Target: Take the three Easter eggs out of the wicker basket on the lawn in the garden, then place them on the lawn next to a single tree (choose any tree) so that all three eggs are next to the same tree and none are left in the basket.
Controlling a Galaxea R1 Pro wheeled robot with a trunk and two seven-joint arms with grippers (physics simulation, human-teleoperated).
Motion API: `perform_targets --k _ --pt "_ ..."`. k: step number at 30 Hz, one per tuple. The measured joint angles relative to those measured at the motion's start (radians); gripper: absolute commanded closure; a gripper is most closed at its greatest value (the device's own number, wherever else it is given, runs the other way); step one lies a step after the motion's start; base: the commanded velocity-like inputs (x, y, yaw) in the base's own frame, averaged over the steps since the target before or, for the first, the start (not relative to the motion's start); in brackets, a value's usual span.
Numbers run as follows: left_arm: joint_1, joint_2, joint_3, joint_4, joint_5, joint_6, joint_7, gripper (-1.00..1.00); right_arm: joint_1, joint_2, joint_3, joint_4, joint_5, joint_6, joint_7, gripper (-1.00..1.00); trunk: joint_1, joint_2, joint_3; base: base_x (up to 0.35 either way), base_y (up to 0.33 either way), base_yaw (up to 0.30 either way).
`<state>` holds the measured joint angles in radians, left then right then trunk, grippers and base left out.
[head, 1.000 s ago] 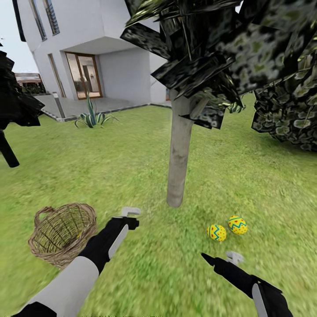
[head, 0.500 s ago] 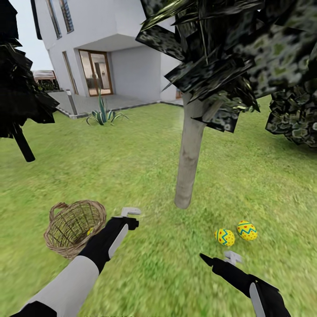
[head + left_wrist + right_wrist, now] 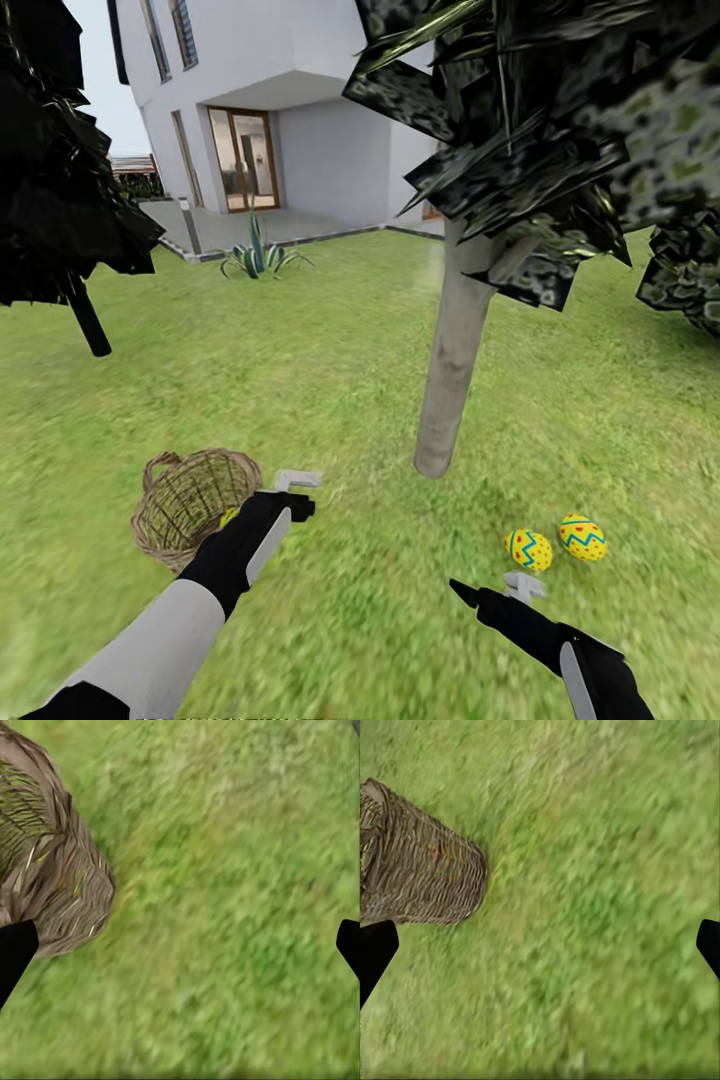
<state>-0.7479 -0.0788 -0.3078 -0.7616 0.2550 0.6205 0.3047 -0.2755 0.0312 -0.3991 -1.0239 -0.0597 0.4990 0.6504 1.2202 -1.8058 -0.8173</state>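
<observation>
Two yellow Easter eggs [image 3: 529, 549] [image 3: 582, 537] with blue zigzags lie on the lawn [image 3: 330, 380] just right of the pale grey trunk of the tree [image 3: 455, 350]. The wicker basket [image 3: 190, 495] stands on the grass at lower left; a speck of yellow [image 3: 228, 517] shows through its weave. My left gripper [image 3: 298, 492] hovers beside the basket's right rim, open and empty. My right gripper [image 3: 495, 592] hangs low, just short of the two eggs, open and empty. Both wrist views look down on the basket [image 3: 52, 885] [image 3: 420, 877] and grass between wide-apart fingertips [image 3: 15, 952] [image 3: 375, 949].
A dark tree with a thin black trunk [image 3: 88, 322] stands at left. Behind are a spiky plant [image 3: 260, 260], the grey patio [image 3: 225, 230] and the white house [image 3: 300, 120]. Dark speckled foliage [image 3: 560, 110] hangs overhead, and a leafy bush [image 3: 690, 280] is at right.
The whole picture has shifted right, so the camera has turned left. Both arms keep their place in the view, and the basket now lies closer to my left gripper.
</observation>
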Motion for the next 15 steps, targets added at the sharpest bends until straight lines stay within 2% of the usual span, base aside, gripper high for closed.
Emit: perform_targets --k 11,15 --pt "-0.003 0.000 -0.001 0.001 -0.002 0.003 0.001 -1.00 0.000 0.000 0.001 0.003 -0.001 -0.003 -0.001 -1.00 -0.042 0.077 0.022 0.000 0.000 0.151" --pt "-0.003 0.000 -0.001 0.028 -0.002 0.002 0.003 -1.00 0.000 -0.003 -0.001 0.003 -0.006 -0.006 0.005 -1.00 -0.058 0.105 0.032 0.000 0.000 0.055"
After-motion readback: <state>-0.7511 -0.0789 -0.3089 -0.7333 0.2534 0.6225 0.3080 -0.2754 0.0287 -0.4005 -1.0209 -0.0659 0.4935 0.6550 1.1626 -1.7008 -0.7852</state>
